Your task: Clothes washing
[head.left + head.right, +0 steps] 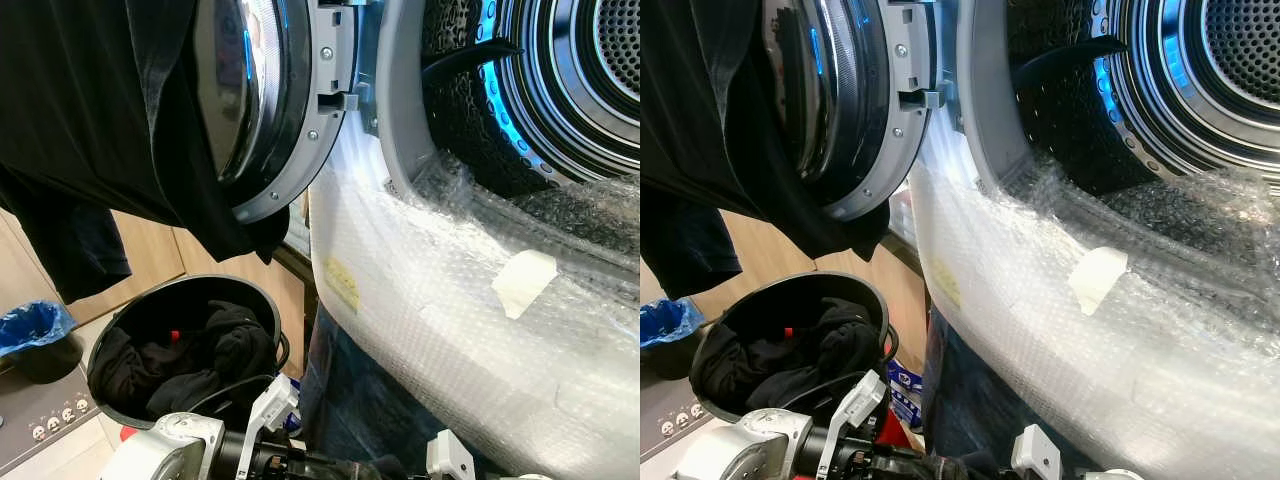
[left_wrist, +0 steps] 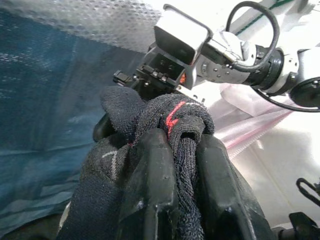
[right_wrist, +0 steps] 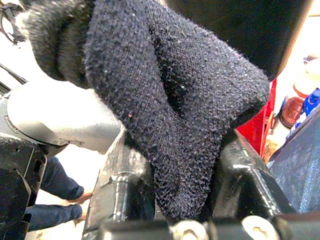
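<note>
- Home laundry spot, wooden cabinet panels point(image 1: 150, 255) behind, blue bin bag point(image 1: 32, 325) low at the robot's left.
- Washing machine point(image 1: 450, 330) takes the right side, front wrapped in bubble wrap point(image 1: 1040, 330) with a tape patch point(image 1: 524, 280); metal drum point(image 1: 590, 80) open and lit blue at the rim.
- Machine door point(image 1: 270, 100) swung open to the left; black garment point(image 1: 90, 130) hangs in front of it, draping over the upper left.
- Round black laundry basket point(image 1: 130, 310) on the floor below the door, dark clothes point(image 1: 200, 360) piled inside, small red spot among them.
- Left gripper point(image 2: 182, 145): both fingers point(image 2: 150, 185) clamped on a black sock point(image 2: 170, 120) with red stitching, low beside the machine front.
- Right gripper point(image 3: 180, 200): fingers point(image 3: 125, 185) closed on dark knit fabric, probably the same sock; view is too close to be sure.
- Person's legs in jeans point(image 3: 55, 190) behind the right wrist.
</note>
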Robot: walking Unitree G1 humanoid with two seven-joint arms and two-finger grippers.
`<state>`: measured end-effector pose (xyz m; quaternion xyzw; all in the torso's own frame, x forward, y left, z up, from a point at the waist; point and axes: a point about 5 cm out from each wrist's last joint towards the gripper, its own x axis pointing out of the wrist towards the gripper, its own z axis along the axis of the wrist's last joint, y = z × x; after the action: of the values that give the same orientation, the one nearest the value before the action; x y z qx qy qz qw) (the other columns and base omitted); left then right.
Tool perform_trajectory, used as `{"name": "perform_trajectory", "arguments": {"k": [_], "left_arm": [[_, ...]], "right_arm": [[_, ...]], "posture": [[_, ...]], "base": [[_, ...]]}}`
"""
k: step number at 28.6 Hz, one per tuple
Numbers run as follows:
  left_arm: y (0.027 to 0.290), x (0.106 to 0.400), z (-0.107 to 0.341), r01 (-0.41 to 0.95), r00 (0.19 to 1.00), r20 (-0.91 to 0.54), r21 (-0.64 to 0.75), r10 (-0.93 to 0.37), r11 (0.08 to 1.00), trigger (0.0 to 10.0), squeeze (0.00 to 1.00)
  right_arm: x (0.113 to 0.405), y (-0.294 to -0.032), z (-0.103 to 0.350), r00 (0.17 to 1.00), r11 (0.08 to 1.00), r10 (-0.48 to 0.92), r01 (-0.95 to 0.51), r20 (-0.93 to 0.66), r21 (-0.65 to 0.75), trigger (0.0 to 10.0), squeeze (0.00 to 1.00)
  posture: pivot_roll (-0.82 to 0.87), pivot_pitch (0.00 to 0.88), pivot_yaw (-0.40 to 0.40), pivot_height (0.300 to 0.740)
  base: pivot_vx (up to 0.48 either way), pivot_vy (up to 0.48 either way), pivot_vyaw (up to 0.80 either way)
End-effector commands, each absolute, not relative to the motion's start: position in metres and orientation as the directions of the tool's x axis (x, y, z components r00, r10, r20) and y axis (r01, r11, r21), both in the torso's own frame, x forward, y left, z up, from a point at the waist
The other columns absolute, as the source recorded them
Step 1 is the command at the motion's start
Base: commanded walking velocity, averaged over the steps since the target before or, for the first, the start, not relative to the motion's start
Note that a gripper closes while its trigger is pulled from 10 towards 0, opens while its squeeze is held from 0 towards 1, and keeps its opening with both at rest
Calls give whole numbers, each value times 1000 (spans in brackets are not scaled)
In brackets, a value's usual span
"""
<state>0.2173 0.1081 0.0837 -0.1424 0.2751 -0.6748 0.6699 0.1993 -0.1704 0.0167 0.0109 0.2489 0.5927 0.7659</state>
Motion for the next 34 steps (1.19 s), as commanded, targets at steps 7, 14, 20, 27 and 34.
{"name": "perform_trajectory", "arguments": {"k": [7, 14, 20, 27, 34], "left_arm": [[119, 230, 81, 871, 97, -277, -441, -956, 216, 0, 0], [117, 232, 85, 872, 116, -254, -437, -960, 221, 2039, 0], [119, 234, 85, 876, 153, -256, -413, -955, 251, 10000, 0], [124, 234, 82, 870, 187, -291, -394, -938, 296, 10000, 1000], [135, 261, 89, 795, 513, -366, -140, -777, 591, 10000, 1000]], "right_arm": [[201, -169, 21, 173, 289, 917, -910, -361, 299, 0, 0], [207, -169, 28, 182, 282, 926, -915, -330, 289, 0, 0], [207, -169, 29, 179, 281, 926, -915, -333, 288, 0, 0], [209, -169, 28, 185, 285, 925, -915, -331, 285, 0, 0], [206, -170, 28, 168, 272, 926, -918, -337, 289, 0, 0]], "posture": [[248, 21, -27, 740], [254, 16, -35, 740], [257, 9, -40, 740], [261, 2, -37, 740], [262, 0, -31, 740]], "base": [[0, 0, 0], [0, 0, 0], [0, 0, 0], [0, 0, 0], [0, 0, 0]]}}
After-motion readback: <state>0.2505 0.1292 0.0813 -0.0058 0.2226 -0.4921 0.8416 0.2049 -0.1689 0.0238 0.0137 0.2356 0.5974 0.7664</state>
